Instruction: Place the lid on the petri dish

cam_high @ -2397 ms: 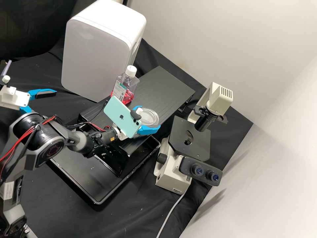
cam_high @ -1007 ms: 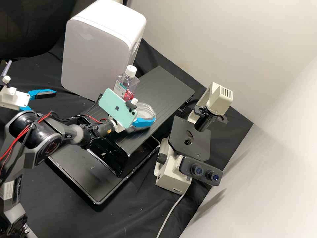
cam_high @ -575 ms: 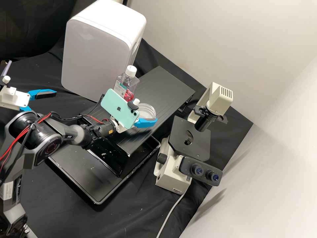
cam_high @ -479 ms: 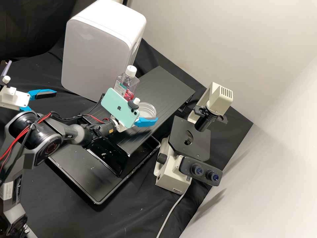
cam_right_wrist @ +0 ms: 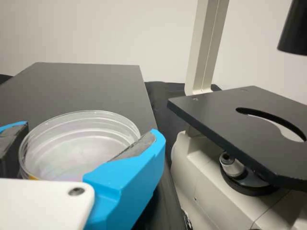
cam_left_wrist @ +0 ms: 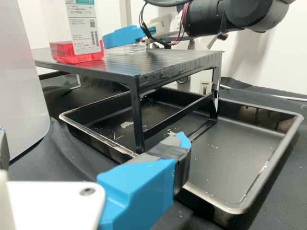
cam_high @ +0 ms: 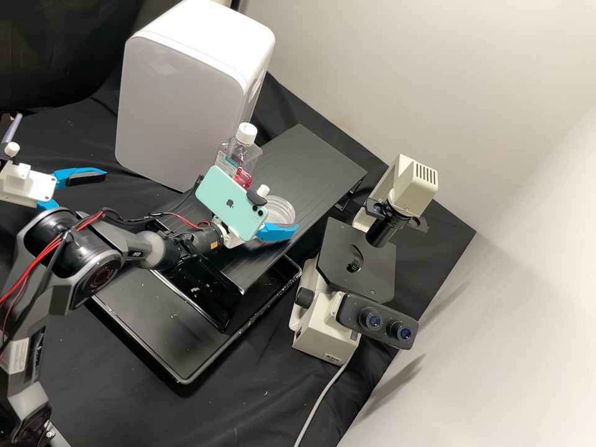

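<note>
Shows a raised black shelf (cam_high: 310, 164), the left gripper (cam_high: 81, 189) well off to one side with fingers spread and empty, and the right gripper (cam_right_wrist: 87, 132) pinching a clear lid (cam_right_wrist: 76, 120) by its rim, apparently lowered onto the petri dish (cam_high: 282, 214) on the shelf. Looks like the final seating step. Calls next for spreading the fingers gently and backing straight away without dragging or tilting the lid.
</note>
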`<state>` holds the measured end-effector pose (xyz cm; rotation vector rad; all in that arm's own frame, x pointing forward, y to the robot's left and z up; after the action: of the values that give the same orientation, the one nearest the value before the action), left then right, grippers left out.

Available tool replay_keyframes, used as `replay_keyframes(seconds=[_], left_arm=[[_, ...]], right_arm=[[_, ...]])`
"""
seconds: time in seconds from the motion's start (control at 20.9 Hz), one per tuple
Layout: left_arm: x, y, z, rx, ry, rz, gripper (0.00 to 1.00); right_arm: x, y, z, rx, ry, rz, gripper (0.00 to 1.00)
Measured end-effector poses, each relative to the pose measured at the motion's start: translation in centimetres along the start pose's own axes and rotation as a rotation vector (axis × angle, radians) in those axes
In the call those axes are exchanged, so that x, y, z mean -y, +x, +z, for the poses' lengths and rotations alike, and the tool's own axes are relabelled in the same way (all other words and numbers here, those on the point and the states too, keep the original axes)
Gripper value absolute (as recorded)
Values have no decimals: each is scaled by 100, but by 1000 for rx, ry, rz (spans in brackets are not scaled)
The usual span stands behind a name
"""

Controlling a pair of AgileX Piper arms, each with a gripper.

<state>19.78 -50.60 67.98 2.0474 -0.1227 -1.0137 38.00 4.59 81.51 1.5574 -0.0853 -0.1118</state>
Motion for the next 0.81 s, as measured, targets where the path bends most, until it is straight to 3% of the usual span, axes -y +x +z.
replay_keyframes(seconds=[0.67,0.72,0.81], left_arm=[[0,0,0,0,0,0,100],[0,0,0,0,0,0,100],[0,0,0,0,0,0,100]], right_arm=[[49,93,21,7,2,-8,0],[49,93,21,7,2,-8,100],[49,93,21,7,-5,-8,100]])
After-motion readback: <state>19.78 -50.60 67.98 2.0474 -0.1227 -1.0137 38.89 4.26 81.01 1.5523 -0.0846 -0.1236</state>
